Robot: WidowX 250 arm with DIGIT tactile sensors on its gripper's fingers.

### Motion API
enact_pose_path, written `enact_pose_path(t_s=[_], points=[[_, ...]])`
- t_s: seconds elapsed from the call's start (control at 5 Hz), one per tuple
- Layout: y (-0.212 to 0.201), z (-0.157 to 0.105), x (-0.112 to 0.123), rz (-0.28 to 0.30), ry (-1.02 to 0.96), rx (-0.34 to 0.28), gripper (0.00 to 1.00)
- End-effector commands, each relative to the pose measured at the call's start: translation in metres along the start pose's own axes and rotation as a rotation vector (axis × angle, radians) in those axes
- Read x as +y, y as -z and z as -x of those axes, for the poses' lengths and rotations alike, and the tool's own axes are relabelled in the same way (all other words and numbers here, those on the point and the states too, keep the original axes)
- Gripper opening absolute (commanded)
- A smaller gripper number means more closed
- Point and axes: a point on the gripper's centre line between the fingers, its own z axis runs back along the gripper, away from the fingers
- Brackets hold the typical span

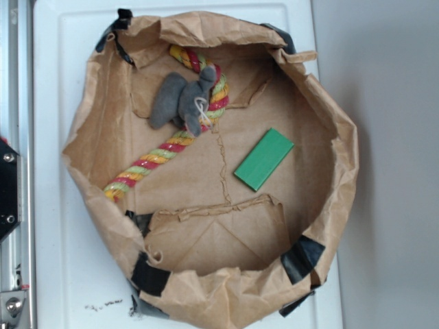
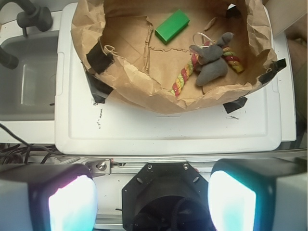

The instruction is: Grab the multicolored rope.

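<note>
The multicolored rope [image 1: 154, 156] lies inside a brown paper bag [image 1: 329, 199] whose crumpled walls rise all around it, so the way in is from above. A grey plush toy [image 1: 182, 101] lies across the rope's curved upper end, covering it there. The straight lower stretch is bare, though its tip touches the bag's left wall. A green block [image 1: 264, 159] lies well apart, with bare floor between.

Inside the paper bag basin [image 1: 329, 171] on the surface [image 1: 62, 274], the multicolored rope [image 1: 154, 159] runs from twelve toward eight o'clock, the plush toy [image 1: 180, 99] lies on its bend, and the block [image 1: 264, 159] lies at three.
</note>
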Motion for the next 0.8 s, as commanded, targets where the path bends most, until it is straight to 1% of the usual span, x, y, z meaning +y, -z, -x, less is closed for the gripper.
enact_pose_path(t_s=[0.0,0.2,0.4,0.6], points=[[0.0,0.0,0.0,0.0,0.0,0.0,1.0],[0.015,-0.039,-0.007,0.005,-0.054,-0.026,1.0],[0.031,-0.064,-0.011,0.021,-0.063,0.001,1.0],[0.044,-0.083,-0.012,0.02,-0.077,-0.021,1.0]])
